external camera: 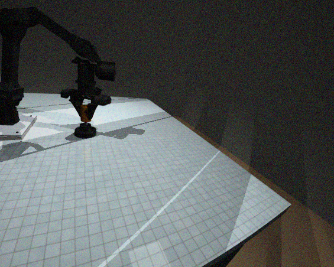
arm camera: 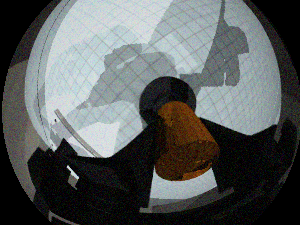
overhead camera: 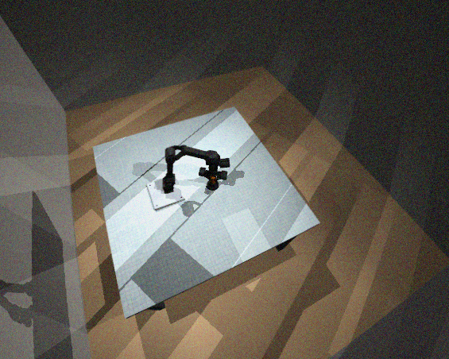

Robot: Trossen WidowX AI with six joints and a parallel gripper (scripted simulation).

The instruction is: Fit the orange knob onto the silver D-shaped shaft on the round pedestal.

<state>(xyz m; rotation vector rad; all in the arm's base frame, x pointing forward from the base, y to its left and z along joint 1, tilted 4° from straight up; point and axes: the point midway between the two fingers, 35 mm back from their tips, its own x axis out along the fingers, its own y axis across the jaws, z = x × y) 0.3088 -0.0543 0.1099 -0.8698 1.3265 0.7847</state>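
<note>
The orange knob [overhead camera: 213, 179] [external camera: 84, 111] [arm camera: 186, 134] is upright between the fingers of my gripper [overhead camera: 213, 181] [external camera: 86, 117] [arm camera: 177, 124], which is shut on it. The black round pedestal [overhead camera: 212, 187] [external camera: 85, 132] [arm camera: 165, 88] stands on the table directly below. In the exterior view the knob's bottom is just above the pedestal's raised centre, with a thin pale sliver between them where the shaft is. Knob and pedestal are apart. The knob's hole and the shaft's flat side are hidden, so their alignment cannot be told.
The arm's base stands on a pale mounting plate [overhead camera: 160, 204] [external camera: 26, 130] to the left of the pedestal. The gridded table [overhead camera: 191, 246] [external camera: 122, 183] has dark shadows and light bands across it. A wooden floor [overhead camera: 382, 238] surrounds it.
</note>
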